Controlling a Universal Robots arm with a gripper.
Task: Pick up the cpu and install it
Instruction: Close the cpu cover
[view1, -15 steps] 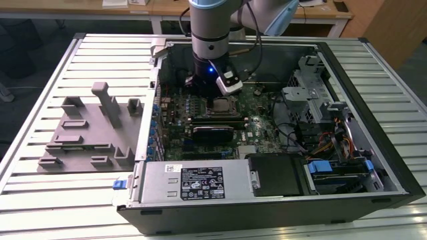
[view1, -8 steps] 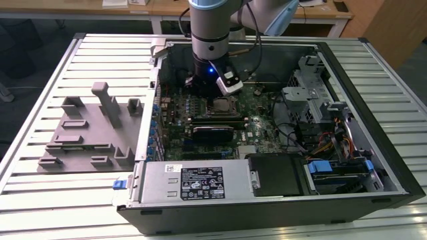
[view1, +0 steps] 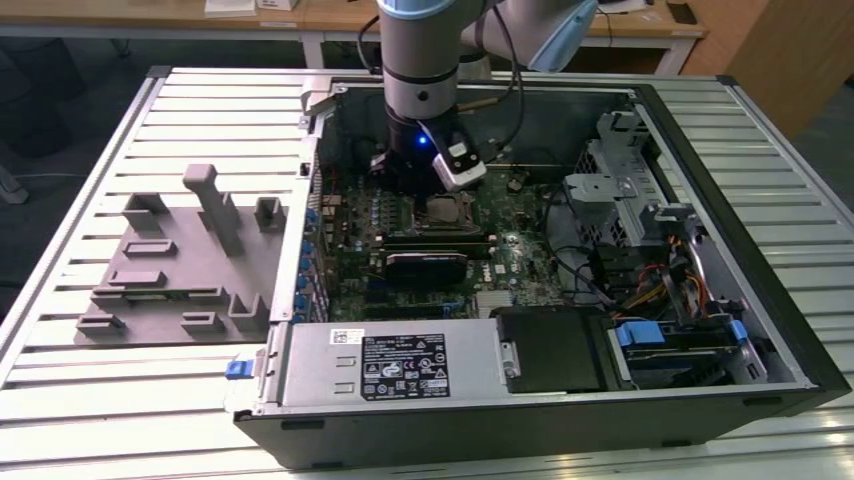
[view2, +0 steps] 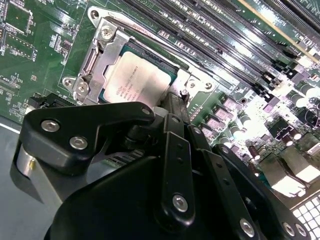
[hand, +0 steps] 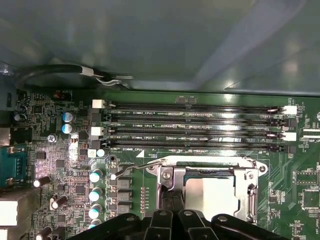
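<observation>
The cpu (view2: 136, 82) lies flat in the metal-framed socket (view2: 95, 60) on the green motherboard, silvery top up. It also shows as the cpu (hand: 210, 196) in the first wrist view and the cpu (view1: 442, 208) under the arm in the exterior view. My gripper (hand: 172, 202) hangs low over the socket's edge, beside the chip, and looks shut with nothing between its fingers. In the second wrist view the gripper (view2: 175, 105) ends just past the chip's corner, and its black body hides the socket's near side.
Long memory slots (hand: 195, 127) run beside the socket. The open computer case (view1: 694, 150) walls in the board, with a power supply (view1: 387, 365), drive cage (view1: 607, 190) and cables. A grey tray with upright posts (view1: 174, 260) sits outside, at the exterior view's left.
</observation>
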